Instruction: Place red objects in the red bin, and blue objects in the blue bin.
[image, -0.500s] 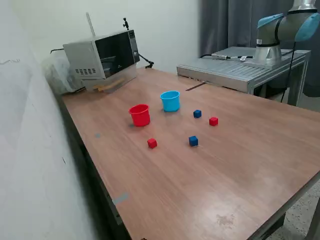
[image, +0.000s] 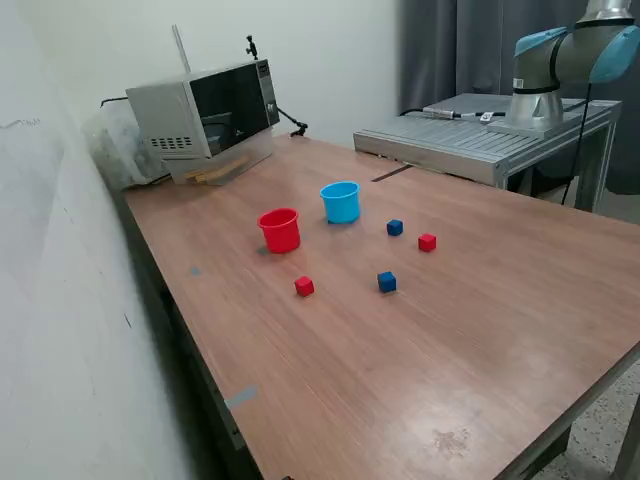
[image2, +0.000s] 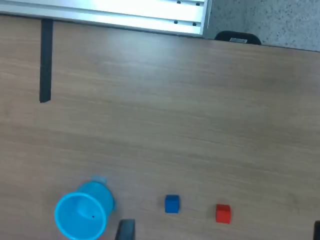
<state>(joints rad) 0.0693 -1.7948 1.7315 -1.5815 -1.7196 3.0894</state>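
On the wooden tabletop (image: 480, 330) the red cup (image: 279, 229) stands upright, with the light blue cup (image: 341, 201) just beyond it toward the exterior view's right. Neither cup shows any readable label. One dark blue cube (image: 395, 227) and one red cube (image: 427, 241) lie near each other, right of the blue cup. A second red cube (image: 304, 286) and a second blue cube (image: 387, 282) lie nearer the camera, apart from each other. All four cubes sit outside the cups. A microwave (image: 205, 110) stands at the far left; no writing on it can be read. The gripper (image2: 220, 232) shows only as dark finger tips at the wrist view's edge, and it is open.
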